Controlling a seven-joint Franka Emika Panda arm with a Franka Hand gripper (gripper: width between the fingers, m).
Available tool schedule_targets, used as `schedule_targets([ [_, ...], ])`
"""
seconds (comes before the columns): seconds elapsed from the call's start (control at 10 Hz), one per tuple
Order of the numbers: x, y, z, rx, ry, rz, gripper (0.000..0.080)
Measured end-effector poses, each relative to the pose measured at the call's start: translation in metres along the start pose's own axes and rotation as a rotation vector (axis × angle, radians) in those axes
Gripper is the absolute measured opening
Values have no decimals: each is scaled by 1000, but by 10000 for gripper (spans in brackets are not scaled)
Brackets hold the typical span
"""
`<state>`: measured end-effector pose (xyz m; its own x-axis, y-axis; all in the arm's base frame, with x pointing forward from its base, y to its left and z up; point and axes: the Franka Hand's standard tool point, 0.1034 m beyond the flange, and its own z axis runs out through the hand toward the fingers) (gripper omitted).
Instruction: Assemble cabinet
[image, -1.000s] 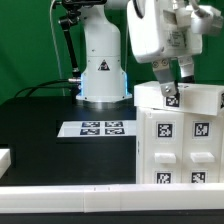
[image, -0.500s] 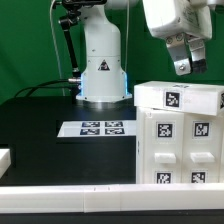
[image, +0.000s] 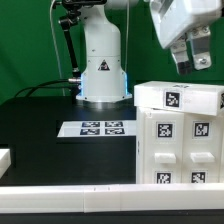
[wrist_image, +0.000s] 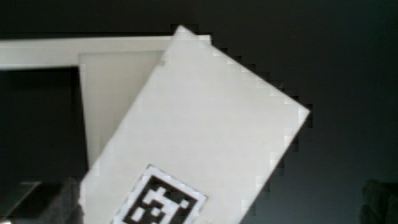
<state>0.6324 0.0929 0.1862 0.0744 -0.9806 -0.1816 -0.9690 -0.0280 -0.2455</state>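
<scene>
In the exterior view, the two-finger gripper (image: 196, 58) of the white robot arm hangs in the upper right of the frame, above the white plastic box-shaped cabinet (image: 178, 140) built of tagged panels, which fills the right side of the frame from mid-height down to the lower edge; the jaws stand wide apart with nothing between them, and clear green background shows between the fingers and the cabinet's top panel (image: 180, 97), so the hand is well clear of it. That top panel, a flat white slab with a black-and-white tag on its front edge, lies across the cabinet body. The thin flat white marker board (image: 100, 128) lies on the black table (image: 40, 125) at centre, and a small white block (image: 5, 157) shows at the lower left edge. In the wrist view, a white slab with a tag near its lower end (wrist_image: 205, 150) runs diagonally across the frame, with a white framed edge (wrist_image: 80, 55) behind it in the upper left; the dark fingers are barely visible in the lower corners, empty. As a judgement, the panel-placing step looks unfinished and the arm is free; the next move calls for turning the open jaws and lowering them to the top panel again
</scene>
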Motion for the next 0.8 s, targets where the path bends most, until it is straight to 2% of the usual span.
schedule_targets([
  [0.3, 2, 1, 2, -3, 1, -359, 796],
  [0.6, 3, 1, 2, -5, 3, -509, 796],
  [0.8, 2, 1, 1, -17, 16, -800, 796],
])
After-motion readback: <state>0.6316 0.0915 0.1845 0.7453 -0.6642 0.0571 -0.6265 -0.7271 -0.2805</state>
